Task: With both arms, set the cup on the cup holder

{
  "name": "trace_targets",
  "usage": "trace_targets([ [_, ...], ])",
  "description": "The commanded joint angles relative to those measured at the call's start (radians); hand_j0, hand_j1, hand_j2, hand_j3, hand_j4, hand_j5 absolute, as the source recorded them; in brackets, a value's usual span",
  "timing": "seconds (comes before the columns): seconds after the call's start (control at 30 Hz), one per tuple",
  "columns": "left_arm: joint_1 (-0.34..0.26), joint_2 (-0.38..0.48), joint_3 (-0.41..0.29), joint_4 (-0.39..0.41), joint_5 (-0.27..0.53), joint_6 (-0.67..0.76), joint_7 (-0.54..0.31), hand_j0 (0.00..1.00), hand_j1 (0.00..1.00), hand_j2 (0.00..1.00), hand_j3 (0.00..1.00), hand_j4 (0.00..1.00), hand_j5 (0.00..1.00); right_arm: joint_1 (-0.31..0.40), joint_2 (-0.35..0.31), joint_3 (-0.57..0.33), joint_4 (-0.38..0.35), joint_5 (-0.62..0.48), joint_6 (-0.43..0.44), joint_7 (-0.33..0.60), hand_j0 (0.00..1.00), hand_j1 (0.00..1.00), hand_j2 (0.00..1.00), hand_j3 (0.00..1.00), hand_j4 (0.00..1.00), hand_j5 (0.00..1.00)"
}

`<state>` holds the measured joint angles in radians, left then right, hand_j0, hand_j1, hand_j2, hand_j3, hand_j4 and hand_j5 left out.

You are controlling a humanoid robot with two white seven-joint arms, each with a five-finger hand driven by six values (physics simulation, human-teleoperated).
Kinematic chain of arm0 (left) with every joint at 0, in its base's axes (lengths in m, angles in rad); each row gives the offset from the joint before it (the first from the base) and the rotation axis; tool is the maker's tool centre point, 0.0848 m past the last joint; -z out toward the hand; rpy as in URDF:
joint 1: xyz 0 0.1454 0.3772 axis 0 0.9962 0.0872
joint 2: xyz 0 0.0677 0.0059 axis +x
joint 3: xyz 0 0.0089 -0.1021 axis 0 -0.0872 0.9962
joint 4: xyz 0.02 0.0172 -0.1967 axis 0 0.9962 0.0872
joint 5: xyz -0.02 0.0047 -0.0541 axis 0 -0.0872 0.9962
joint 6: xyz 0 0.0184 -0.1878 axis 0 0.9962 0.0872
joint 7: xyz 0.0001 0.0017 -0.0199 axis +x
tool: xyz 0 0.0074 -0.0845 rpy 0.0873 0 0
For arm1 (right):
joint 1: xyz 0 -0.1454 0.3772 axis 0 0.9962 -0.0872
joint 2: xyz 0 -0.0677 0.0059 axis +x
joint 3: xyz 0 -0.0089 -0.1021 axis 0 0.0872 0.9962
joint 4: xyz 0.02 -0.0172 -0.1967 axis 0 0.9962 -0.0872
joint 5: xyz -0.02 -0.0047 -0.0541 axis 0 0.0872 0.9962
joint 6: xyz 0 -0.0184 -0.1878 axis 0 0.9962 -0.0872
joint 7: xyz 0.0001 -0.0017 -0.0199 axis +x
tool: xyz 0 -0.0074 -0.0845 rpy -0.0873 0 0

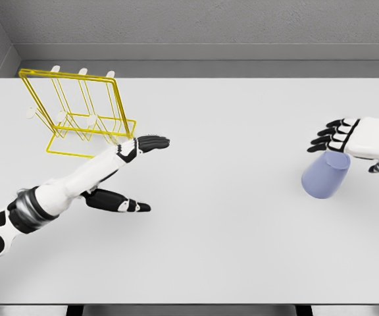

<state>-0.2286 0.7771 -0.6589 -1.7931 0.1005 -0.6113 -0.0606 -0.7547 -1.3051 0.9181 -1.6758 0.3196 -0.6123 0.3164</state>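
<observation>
— What do you see on the left?
— My yellow wire rack (77, 112) on the table (229, 250); my left hand (127, 174) flat, fingers spread, holding nothing.
— And right?
— The blue cup (324, 176), tilted, with my right hand (357, 141) open just behind its top.

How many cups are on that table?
1. A single bluish cup sits at the table's right side, under the right hand. The yellow rack at far left holds none.
</observation>
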Motion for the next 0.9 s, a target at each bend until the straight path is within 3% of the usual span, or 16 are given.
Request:
trace_targets([
  [0.0,0.000,-0.001,-0.050,-0.006,0.096,0.000,-0.002,1.00,1.00,1.00,1.00,1.00,1.00,0.000,0.017,0.013,0.033,0.012,0.001,0.000,1.00,1.00,1.00,1.00,1.00,1.00],
  [0.13,-0.024,-0.004,-0.070,-0.006,0.205,0.000,-0.008,1.00,1.00,1.00,1.00,1.00,1.00,-0.002,0.055,0.015,0.036,0.024,0.001,0.000,1.00,1.00,1.00,1.00,1.00,1.00],
  [0.2,-0.054,-0.004,-0.077,-0.006,0.228,0.073,-0.018,1.00,1.00,1.00,1.00,1.00,1.00,-0.003,0.093,0.036,0.088,0.027,0.001,0.001,1.00,1.00,1.00,1.00,1.00,1.00],
  [0.33,-0.135,-0.005,-0.185,-0.006,0.309,0.240,-0.051,1.00,1.00,1.00,1.00,1.00,1.00,-0.003,0.106,0.054,0.108,0.039,0.001,0.009,1.00,1.00,1.00,1.00,1.00,1.00],
  [0.53,-0.140,-0.021,-0.199,-0.006,0.366,0.387,-0.062,1.00,1.00,1.00,1.00,1.00,1.00,-0.003,0.124,0.057,0.145,0.050,0.001,0.009,1.00,1.00,1.00,1.00,1.00,1.00],
  [0.77,-0.146,-0.042,-0.208,-0.002,0.435,0.442,-0.062,1.00,1.00,1.00,1.00,1.00,1.00,-0.006,0.136,0.057,0.143,0.053,0.001,0.010,1.00,1.00,1.00,1.00,1.00,1.00],
  [0.87,-0.147,-0.065,-0.217,0.014,0.450,0.458,-0.062,1.00,1.00,1.00,1.00,1.00,1.00,-0.005,0.136,0.057,0.139,0.053,0.001,0.038,0.91,0.91,0.91,0.91,0.91,0.91],
])
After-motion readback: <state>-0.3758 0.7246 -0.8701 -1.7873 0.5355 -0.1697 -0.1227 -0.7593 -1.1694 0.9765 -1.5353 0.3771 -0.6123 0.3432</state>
